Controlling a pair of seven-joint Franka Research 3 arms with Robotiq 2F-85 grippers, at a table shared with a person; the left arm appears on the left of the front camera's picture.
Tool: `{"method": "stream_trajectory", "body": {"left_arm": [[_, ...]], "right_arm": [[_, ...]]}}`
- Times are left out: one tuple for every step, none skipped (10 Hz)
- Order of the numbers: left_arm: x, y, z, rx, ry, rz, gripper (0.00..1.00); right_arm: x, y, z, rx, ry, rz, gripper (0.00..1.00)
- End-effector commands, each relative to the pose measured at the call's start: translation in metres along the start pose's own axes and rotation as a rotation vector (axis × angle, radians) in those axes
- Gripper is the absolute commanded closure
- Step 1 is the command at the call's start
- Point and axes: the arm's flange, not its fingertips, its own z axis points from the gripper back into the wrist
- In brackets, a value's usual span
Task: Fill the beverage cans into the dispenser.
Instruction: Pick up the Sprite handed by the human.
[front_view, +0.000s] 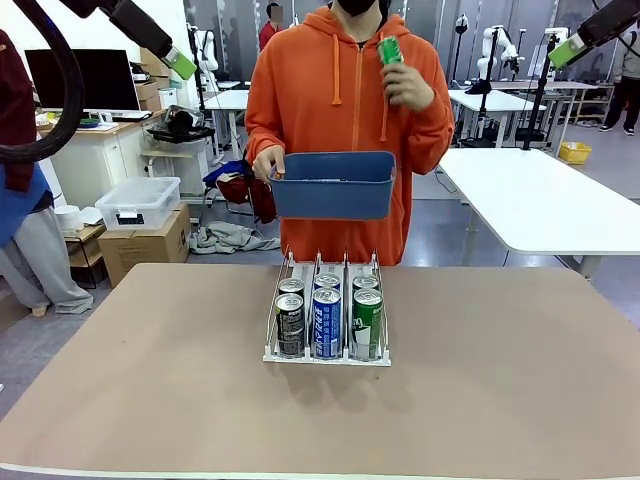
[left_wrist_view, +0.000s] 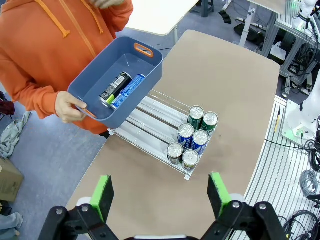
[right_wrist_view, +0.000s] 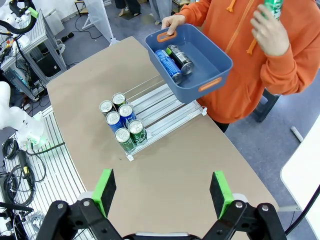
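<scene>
hovering high: left tool, right tool both spread, empty; dispenser with cans well below.

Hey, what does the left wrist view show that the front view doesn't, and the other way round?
Left wrist view: it looks down into the blue bin, where a black can and a blue can lie side by side. Front view: the bin's near wall hides its inside, but the person's raised hand holds a green can. Both: the person holding the bin at the far end of the dispenser, whose robot-side end holds six upright cans, two per lane.
</scene>
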Motion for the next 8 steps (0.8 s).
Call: {"method": "stream_trajectory", "body": {"left_arm": [[-0.0006, -0.0016, 0.001, -0.005, 0.005, -0.006, 0.0], [-0.0006, -0.0016, 0.001, -0.005, 0.005, -0.006, 0.0], [-0.0006, -0.0016, 0.001, -0.005, 0.005, -0.006, 0.0], [-0.0006, -0.0016, 0.001, -0.005, 0.005, -0.006, 0.0], [-0.0006, -0.0016, 0.001, -0.005, 0.005, -0.006, 0.0], [-0.0006, -0.0016, 0.001, -0.005, 0.005, -0.006, 0.0], [-0.0006, -0.0016, 0.001, -0.005, 0.005, -0.006, 0.0], [-0.0006, -0.0016, 0.001, -0.005, 0.005, -0.006, 0.0]], "right_arm": [[0.0003, -0.0011, 0.0002, -0.006, -0.003, -0.001, 0.0], [0.0003, -0.0011, 0.0002, -0.006, -0.003, -0.001, 0.0], [0.0003, -0.0011, 0.0002, -0.006, -0.003, -0.001, 0.0], [0.0003, -0.0011, 0.0002, -0.006, -0.003, -0.001, 0.0], [0.0003, -0.0011, 0.0002, -0.006, -0.003, -0.001, 0.0], [0.0003, -0.0011, 0.0002, -0.006, -0.003, -0.001, 0.0], [0.0003, -0.0011, 0.0002, -0.006, -0.003, -0.001, 0.0], [0.0003, -0.0011, 0.0002, -0.006, -0.003, -0.001, 0.0]]}}
